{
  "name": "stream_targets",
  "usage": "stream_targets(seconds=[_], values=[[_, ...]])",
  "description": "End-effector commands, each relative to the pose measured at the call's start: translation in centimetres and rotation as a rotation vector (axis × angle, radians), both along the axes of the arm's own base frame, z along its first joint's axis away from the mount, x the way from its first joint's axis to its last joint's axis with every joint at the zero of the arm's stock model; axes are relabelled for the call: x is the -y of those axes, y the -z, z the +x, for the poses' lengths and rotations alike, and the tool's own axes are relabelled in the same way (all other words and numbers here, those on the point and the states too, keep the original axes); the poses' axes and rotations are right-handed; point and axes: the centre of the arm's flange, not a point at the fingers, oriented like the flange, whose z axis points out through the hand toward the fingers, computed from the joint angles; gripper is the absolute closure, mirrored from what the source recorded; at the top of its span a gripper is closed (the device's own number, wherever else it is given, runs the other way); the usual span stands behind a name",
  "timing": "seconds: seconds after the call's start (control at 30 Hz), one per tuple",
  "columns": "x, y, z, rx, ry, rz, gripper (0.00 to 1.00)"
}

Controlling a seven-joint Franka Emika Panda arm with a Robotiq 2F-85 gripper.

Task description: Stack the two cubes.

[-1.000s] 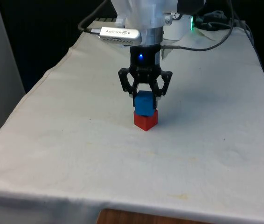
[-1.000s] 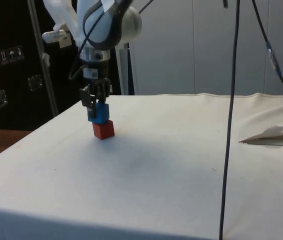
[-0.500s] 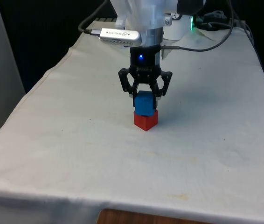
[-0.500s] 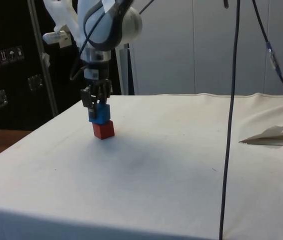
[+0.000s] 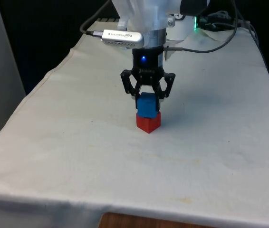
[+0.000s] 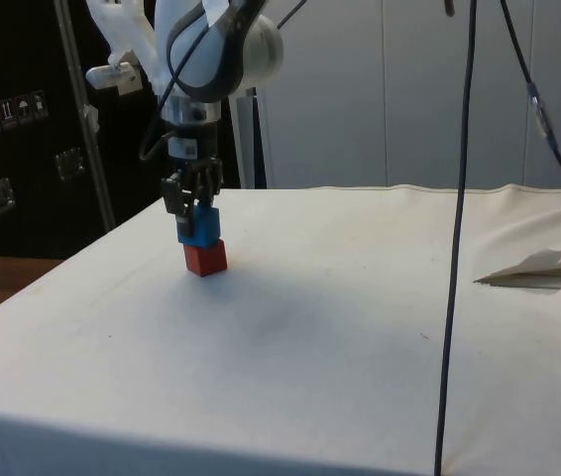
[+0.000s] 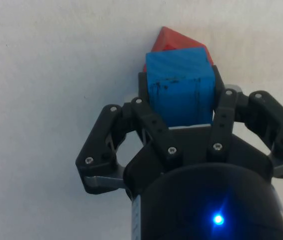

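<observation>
A red cube (image 5: 148, 122) rests on the white cloth near the table's middle, and a blue cube (image 5: 147, 105) sits on top of it, turned slightly relative to it. My gripper (image 5: 147, 101) points straight down over the stack, shut on the blue cube. In the wrist view the fingers (image 7: 225, 107) press on two opposite sides of the blue cube (image 7: 180, 85), and a corner of the red cube (image 7: 174, 39) pokes out beneath it. From the side, the blue cube (image 6: 199, 227) stands on the red cube (image 6: 205, 258) under the gripper (image 6: 191, 210).
A black cable (image 6: 456, 248) hangs down in the foreground of the side view. The white cloth is rucked up in a fold beyond it. More cables (image 5: 196, 47) trail across the table's far end by the robot's base.
</observation>
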Motion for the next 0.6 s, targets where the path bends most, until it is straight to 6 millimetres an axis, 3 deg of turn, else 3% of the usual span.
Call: stream_targets(seconds=[0.0,0.17,0.2,0.23,0.27,0.33,0.57], values=[[0.0,0.02,-0.01,0.001,0.0,0.0,0.97],[0.0,-0.01,0.01,0.001,0.0,0.0,0.49],[0.0,-0.01,0.01,0.001,0.0,0.0,0.29],[0.0,0.0,0.0,0.0,0.0,0.0,0.2],[0.0,0.0,0.0,0.0,0.0,0.0,0.2],[0.0,0.06,-0.01,-0.001,0.0,0.0,0.02],[0.0,0.0,0.0,0.0,0.0,0.0,0.0]])
